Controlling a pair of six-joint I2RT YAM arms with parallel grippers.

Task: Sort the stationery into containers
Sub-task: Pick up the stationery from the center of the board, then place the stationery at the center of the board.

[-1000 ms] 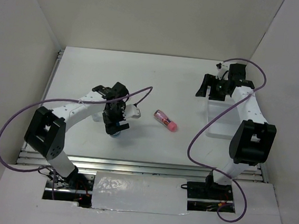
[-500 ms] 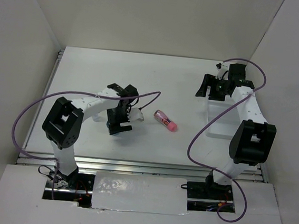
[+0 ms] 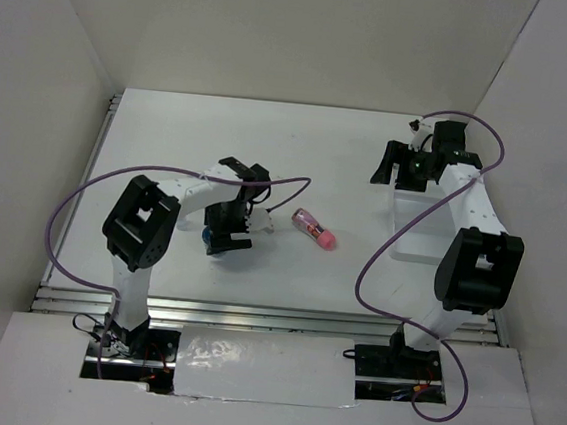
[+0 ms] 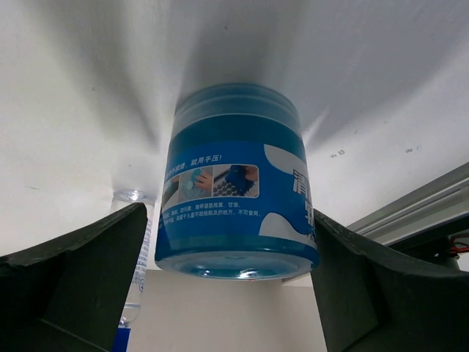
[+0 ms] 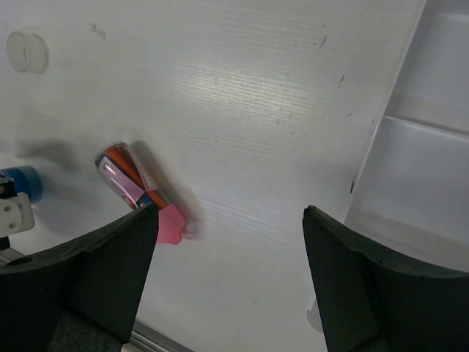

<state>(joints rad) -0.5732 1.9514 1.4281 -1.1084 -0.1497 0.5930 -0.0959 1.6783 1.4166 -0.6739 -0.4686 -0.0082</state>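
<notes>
In the left wrist view a round blue pot stands on the white table between my left gripper's open fingers, with a small gap on the left. A tiny white bottle with a blue cap stands just beyond it. From above, my left gripper is low over this pot. The pink tube lies to its right, also in the right wrist view. My right gripper is open and empty above the far end of the white tray. The translucent ring lies far left. The second pot is hidden.
The tray's compartments fill the right edge of the right wrist view. White walls stand around the table on three sides. A metal rail runs along the near edge. Purple cables loop off both arms.
The left arm's elbow has swung right and folded in, and its gripper has turned and shifted slightly over the blue pot. The right arm and the pink tube have not moved.
</notes>
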